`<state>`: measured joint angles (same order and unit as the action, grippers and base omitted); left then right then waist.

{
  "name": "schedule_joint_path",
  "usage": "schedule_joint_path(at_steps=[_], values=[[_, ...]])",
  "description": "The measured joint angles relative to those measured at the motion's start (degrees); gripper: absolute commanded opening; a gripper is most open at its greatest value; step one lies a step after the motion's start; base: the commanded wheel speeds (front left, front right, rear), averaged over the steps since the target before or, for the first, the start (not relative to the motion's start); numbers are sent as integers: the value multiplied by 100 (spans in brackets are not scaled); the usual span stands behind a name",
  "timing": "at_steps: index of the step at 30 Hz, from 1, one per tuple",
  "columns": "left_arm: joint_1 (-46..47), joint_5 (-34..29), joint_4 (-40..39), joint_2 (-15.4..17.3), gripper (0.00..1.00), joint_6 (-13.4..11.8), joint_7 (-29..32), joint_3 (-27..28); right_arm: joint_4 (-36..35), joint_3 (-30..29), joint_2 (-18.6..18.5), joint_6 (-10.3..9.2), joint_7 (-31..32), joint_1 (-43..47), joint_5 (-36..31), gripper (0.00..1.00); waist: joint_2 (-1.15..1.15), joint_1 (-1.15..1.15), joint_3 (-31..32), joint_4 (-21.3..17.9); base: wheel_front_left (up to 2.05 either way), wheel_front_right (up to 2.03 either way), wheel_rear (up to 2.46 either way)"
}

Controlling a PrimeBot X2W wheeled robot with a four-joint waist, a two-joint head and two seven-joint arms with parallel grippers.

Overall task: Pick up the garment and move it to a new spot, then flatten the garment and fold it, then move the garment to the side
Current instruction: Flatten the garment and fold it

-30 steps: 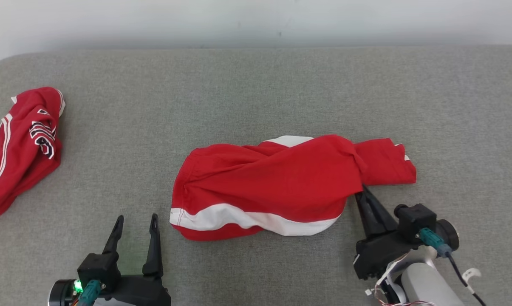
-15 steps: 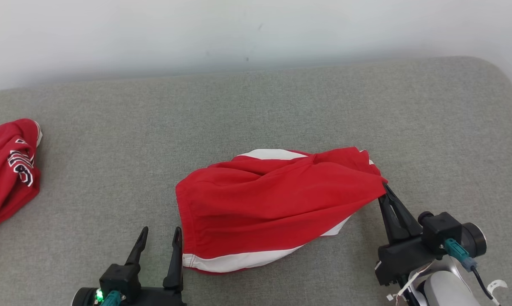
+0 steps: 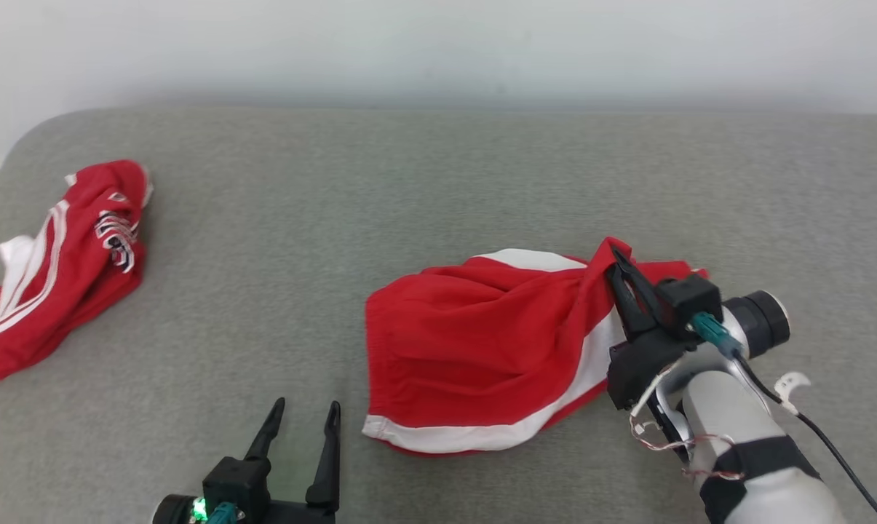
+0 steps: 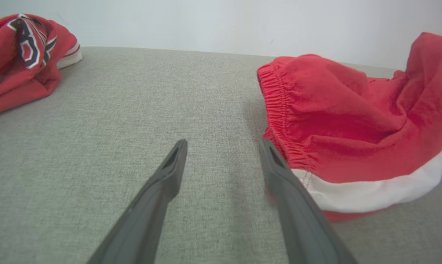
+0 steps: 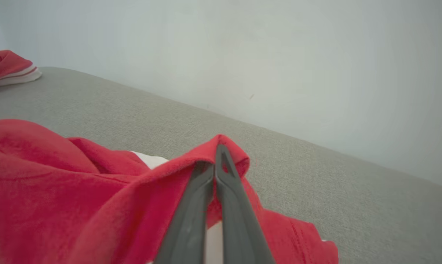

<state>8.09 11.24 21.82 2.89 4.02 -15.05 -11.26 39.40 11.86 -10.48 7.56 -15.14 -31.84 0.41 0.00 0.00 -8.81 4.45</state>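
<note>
A pair of red shorts [image 3: 482, 349] with white side stripes lies bunched at the middle of the grey cushion [image 3: 409, 182]. My right gripper [image 3: 616, 258] is shut on a pinch of red cloth at the right end and holds it raised above the surface; in the right wrist view the shorts [image 5: 59, 190] drape over my right gripper [image 5: 215, 157]. My left gripper [image 3: 303, 415] stands open near the front edge, just left of the elastic waistband. In the left wrist view the waistband [image 4: 279, 121] sits beside my left gripper [image 4: 224, 146], whose fingers hold nothing.
A second red garment [image 3: 60, 262] with white stripes and lettering lies crumpled at the far left of the cushion, also seen as the second garment [image 4: 19, 55]. A pale wall [image 3: 438, 44] runs behind. The cushion's left edge curves off near the garment.
The right gripper has lifted its pinched end of the shorts up and back, raising that end. The head camera swung, shifting the whole scene. The left gripper stays open.
</note>
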Motion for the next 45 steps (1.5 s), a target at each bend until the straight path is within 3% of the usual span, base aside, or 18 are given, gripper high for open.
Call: schedule_joint_path(at_steps=[2,3,4,9,17,21,30,33,35,36,37,39,41,42,45], values=[[1,57,9,0,100,-5,0,-82,531,37,46,0,25,-269,-143,0,0,0,-39,151,0,0,0],[4,105,24,-1,100,-14,0,-144,991,12,123,0,48,-463,-182,5,0,0,-80,298,0,0,0],[5,105,27,0,100,-18,0,-168,1162,10,148,0,44,-537,-218,100,0,0,-101,371,0,0,0],[-27,112,16,0,100,-73,0,-144,1308,-107,310,0,19,-678,-116,100,0,0,-194,609,0,0,0],[-64,148,-80,0,100,-92,0,-107,-97,-219,42,0,13,166,611,100,0,1,-213,349,0,0,0],[-47,146,-102,0,100,-56,0,-127,-464,-187,-63,0,2,612,883,100,0,1,-206,129,0,0,0],[49,126,-88,-2,100,-41,0,-197,-412,-70,-53,0,2,810,1276,100,0,1,-285,49,0,0,0],[43,99,-76,-2,100,-32,0,-137,-346,-45,-33,0,1,771,1330,83,0,1,-309,113,0,0,0],[35,94,-67,-1,100,-13,0,-113,-311,-54,-34,0,1,744,1343,60,0,1,-325,152,0,0,0],[32,93,-66,-1,100,-2,0,-103,-291,-58,-33,0,1,736,1344,60,0,1,-330,169,0,0,0],[30,93,-66,-1,100,0,0,-98,-271,-67,-27,0,1,731,1352,47,0,1,-336,183,0,0,0],[22,93,-65,-1,100,1,0,-92,-236,-94,-22,0,1,728,1371,41,0,1,-341,202,0,0,0],[19,93,-60,-1,100,2,0,-89,-187,-100,-23,0,1,736,1372,22,0,1,-341,204,0,0,0],[19,93,-60,-1,100,2,0,-89,-166,-99,-23,0,1,739,1374,3,0,1,-344,201,0,0,0],[22,90,-73,-1,100,2,0,-78,-166,-122,-22,0,2,733,1408,0,0,1,-363,175,0,0,0]])
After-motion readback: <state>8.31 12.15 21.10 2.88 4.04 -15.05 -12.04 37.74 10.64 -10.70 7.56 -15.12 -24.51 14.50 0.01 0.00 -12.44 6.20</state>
